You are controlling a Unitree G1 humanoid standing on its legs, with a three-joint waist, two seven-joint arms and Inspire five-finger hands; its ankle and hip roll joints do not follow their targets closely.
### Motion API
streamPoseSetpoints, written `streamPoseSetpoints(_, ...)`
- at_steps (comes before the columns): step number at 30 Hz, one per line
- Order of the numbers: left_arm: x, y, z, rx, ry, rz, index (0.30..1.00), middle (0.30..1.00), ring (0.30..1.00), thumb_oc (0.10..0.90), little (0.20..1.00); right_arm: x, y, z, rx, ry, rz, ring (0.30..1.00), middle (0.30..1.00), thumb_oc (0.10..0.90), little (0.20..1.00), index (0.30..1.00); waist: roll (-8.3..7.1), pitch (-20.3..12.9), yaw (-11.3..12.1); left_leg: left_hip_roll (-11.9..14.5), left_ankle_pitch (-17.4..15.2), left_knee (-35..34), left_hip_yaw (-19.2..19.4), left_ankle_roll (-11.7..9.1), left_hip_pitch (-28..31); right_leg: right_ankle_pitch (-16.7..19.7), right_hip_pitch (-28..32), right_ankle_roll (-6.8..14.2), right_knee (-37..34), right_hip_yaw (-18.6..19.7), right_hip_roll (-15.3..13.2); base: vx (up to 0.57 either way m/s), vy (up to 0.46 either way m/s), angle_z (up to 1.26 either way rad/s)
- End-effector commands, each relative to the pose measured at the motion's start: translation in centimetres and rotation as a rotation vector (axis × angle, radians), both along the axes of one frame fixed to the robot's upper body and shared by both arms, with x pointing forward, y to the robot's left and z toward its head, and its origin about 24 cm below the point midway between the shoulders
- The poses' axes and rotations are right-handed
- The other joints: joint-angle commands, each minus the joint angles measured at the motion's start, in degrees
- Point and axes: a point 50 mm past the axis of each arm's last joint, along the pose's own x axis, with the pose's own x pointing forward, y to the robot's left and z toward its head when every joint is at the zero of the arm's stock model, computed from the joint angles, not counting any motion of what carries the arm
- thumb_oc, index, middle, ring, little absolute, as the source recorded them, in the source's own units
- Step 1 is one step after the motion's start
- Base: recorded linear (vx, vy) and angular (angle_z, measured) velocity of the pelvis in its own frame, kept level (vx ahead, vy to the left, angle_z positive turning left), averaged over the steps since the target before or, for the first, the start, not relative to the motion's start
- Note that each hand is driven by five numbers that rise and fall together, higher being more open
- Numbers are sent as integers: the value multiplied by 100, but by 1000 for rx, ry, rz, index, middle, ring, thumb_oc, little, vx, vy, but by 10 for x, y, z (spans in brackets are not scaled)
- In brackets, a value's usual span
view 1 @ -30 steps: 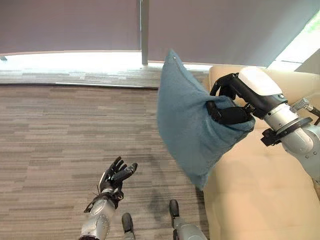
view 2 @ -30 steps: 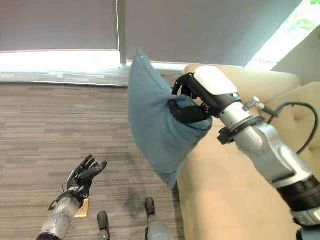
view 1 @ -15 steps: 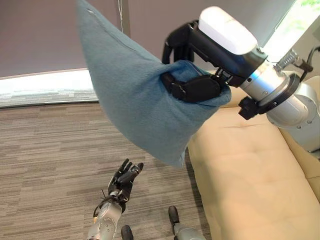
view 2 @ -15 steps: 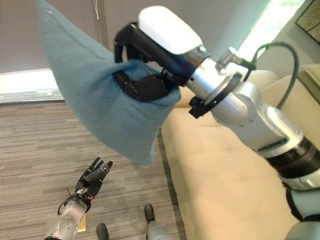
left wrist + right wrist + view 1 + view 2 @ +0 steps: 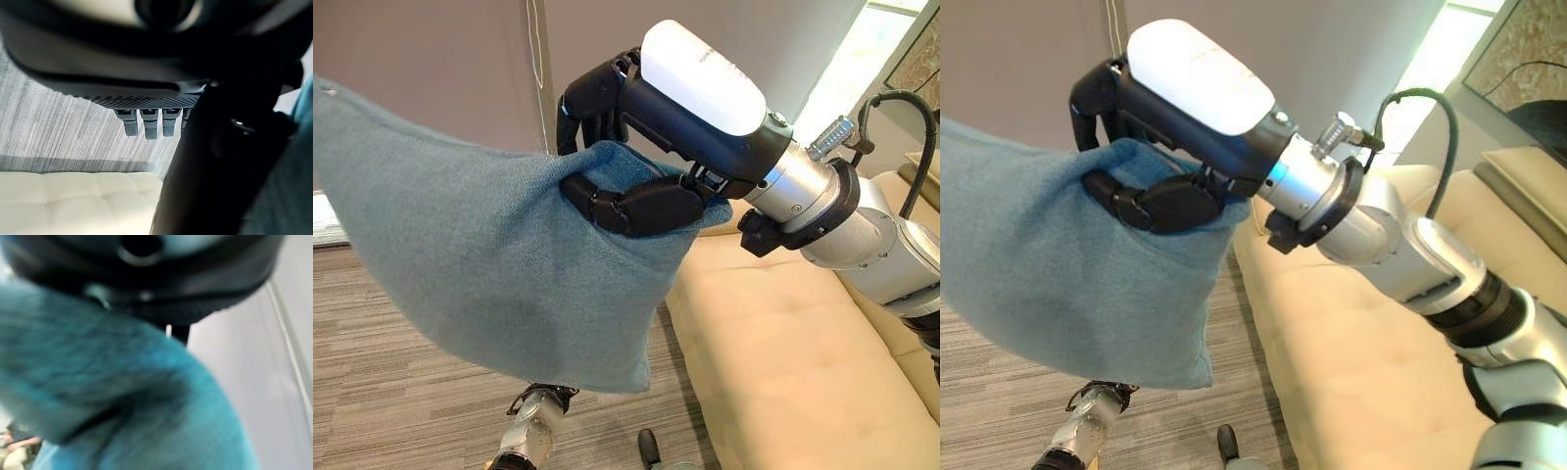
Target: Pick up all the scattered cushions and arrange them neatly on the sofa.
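Eye views: right hand (image 5: 636, 201) is clamped on one corner of the blue cushion (image 5: 480, 274), held up in the air beside the cream sofa (image 5: 783, 362). Cushion's far side is cut off. Left wrist view: left hand (image 5: 146, 122) has its fingers straight, over the carpet (image 5: 58, 142).

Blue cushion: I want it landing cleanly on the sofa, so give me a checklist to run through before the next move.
1. Right hand gripping the blue cushion by one corner: ok.
2. Cushion lifted off the carpet floor: ok.
3. Cushion over the sofa seat: not ok, it hangs beside it over the floor.
4. Visible seat free of other things: ok.
5. Left hand fingers straight, holding nothing: ok.
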Motion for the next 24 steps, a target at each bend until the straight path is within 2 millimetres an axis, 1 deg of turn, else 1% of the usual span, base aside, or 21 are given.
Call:
streamPoseSetpoints(1, 30, -1, 50, 59, -309, -194, 900, 900, 900, 800, 900, -12, -15, 70, 350, -164, 71, 300, 300, 400, 300, 300, -55, -644, 193, -8, -384, 18, -176, -74, 39, -327, 99, 408, 271, -568, -258, 0, 0, 0)
streamPoseSetpoints(2, 34, -4, 60, 60, -356, -236, 900, 900, 900, 800, 900, -7, -14, 71, 337, -151, 55, 300, 300, 400, 300, 300, -50, -649, 205, -20, -390, 18, -182, -72, 46, -309, 118, 411, 250, -579, -267, 0, 0, 0)
streamPoseSetpoints(4, 34, -4, 62, 61, -368, -250, 900, 900, 900, 800, 900, -4, -14, 71, 332, -145, 43, 300, 300, 400, 300, 300, -48, -648, 208, -25, -393, 18, -184, -71, 49, -300, 127, 413, 238, -581, -274, 0, 0, 0)
streamPoseSetpoints(5, 35, -4, 67, 66, -392, -271, 900, 900, 900, 800, 900, 2, -16, 72, 312, -142, 1, 300, 300, 400, 300, 300, -52, -652, 223, -32, -403, 18, -190, -70, 53, -294, 139, 419, 223, -592, -283, 0, 0, 0)
streamPoseSetpoints(7, 36, -4, 68, 86, -399, -284, 900, 900, 900, 800, 900, 10, -20, 72, 300, -134, -45, 300, 300, 400, 300, 300, -60, -652, 238, -39, -406, 18, -192, -68, 52, -292, 148, 422, 208, -596, -289, 0, 0, 0)
streamPoseSetpoints(10, 33, -1, 62, 114, -375, -305, 900, 900, 900, 800, 900, 19, -25, 73, 284, -124, -100, 300, 300, 400, 300, 300, -91, -651, 269, -44, -410, 18, -197, -66, 53, -294, 163, 421, 196, -590, -295, 0, 0, 0)
streamPoseSetpoints(11, 33, -1, 62, 114, -376, -305, 900, 900, 900, 800, 900, 19, -24, 73, 284, -124, -99, 300, 300, 400, 300, 300, -89, -649, 270, -45, -410, 18, -196, -66, 54, -294, 164, 421, 195, -589, -295, 0, 0, 0)
streamPoseSetpoints(13, 28, 0, 54, 128, -342, -322, 900, 900, 900, 800, 900, 25, -29, 76, 276, -119, -139, 300, 300, 400, 300, 300, -111, -636, 310, -45, -407, 18, -199, -71, 55, -296, 178, 425, 179, -605, -304, 0, 0, 0)
streamPoseSetpoints(15, 26, 0, 50, 141, -327, -330, 900, 900, 900, 800, 900, 26, -30, 78, 273, -122, -149, 300, 300, 400, 300, 300, -118, -630, 325, -48, -405, 18, -196, -74, 53, -297, 188, 424, 163, -604, -302, 0, 0, 0)
streamPoseSetpoints(17, 21, 2, 42, 173, -292, -353, 900, 900, 900, 800, 900, 27, -35, 84, 267, -130, -173, 300, 300, 400, 300, 300, -138, -621, 349, -44, -401, 18, -203, -85, 47, -294, 197, 426, 144, -616, -308, 0, 0, 0)
streamPoseSetpoints(21, 18, 2, 43, 205, -300, -386, 900, 900, 900, 800, 900, 23, -38, 91, 266, -150, -177, 300, 300, 400, 300, 300, -167, -615, 391, -38, -396, 18, -208, -121, 25, -275, 198, 438, 94, -626, -302, 0, 0, 0)
streamPoseSetpoints(24, 18, 2, 44, 212, -307, -387, 900, 900, 900, 800, 900, 23, -39, 93, 269, -153, -179, 300, 300, 400, 300, 300, -174, -614, 401, -32, -396, 18, -208, -128, 22, -275, 203, 442, 86, -634, -301, 0, 0, 0)
